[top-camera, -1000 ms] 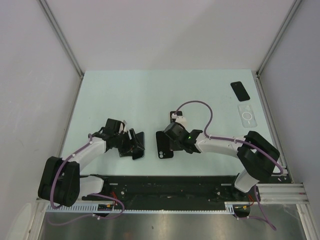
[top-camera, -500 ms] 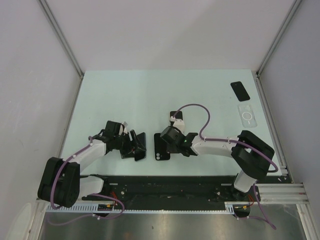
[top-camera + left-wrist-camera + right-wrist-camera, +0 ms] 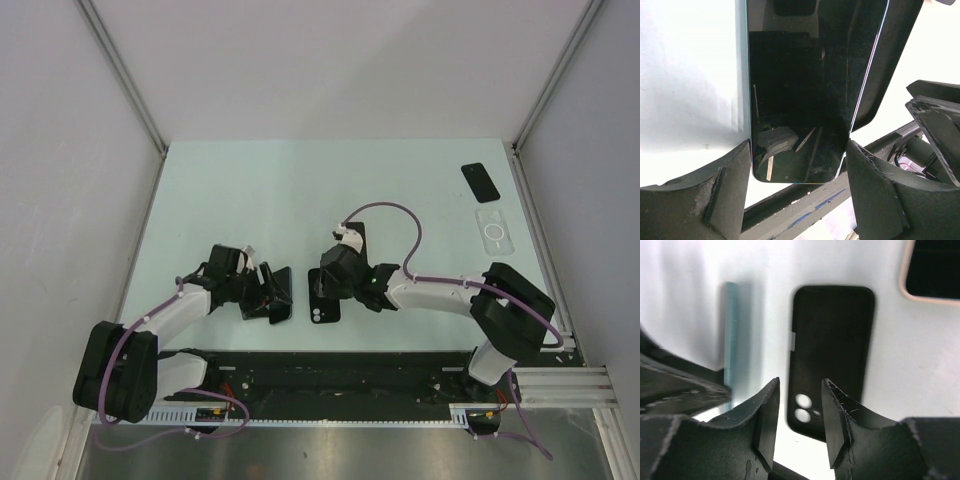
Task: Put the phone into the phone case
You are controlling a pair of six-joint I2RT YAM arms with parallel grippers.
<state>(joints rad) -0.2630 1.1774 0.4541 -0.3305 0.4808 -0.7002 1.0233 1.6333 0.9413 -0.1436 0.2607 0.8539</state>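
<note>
My left gripper (image 3: 267,296) is shut on a black phone (image 3: 279,294) and holds it on edge just above the table. In the left wrist view the phone's glossy screen (image 3: 800,90) fills the gap between the fingers (image 3: 695,195). A black phone case (image 3: 324,308) with camera holes lies flat on the table, right of the phone. My right gripper (image 3: 326,284) hovers over it, open and empty. In the right wrist view the case (image 3: 832,340) shows between and beyond the jaws (image 3: 801,382). The phone's thin bluish edge (image 3: 730,335) stands to its left.
A black device in a beige case (image 3: 356,236) lies just behind the right gripper, also in the right wrist view (image 3: 935,270). Another black phone (image 3: 480,182) and a clear case (image 3: 493,230) lie at the far right. The black base rail (image 3: 330,370) runs along the near edge.
The black case has shifted slightly left and toward the near edge. The right gripper has moved left with it, then back a little. The left gripper with the phone has moved slightly nearer.
</note>
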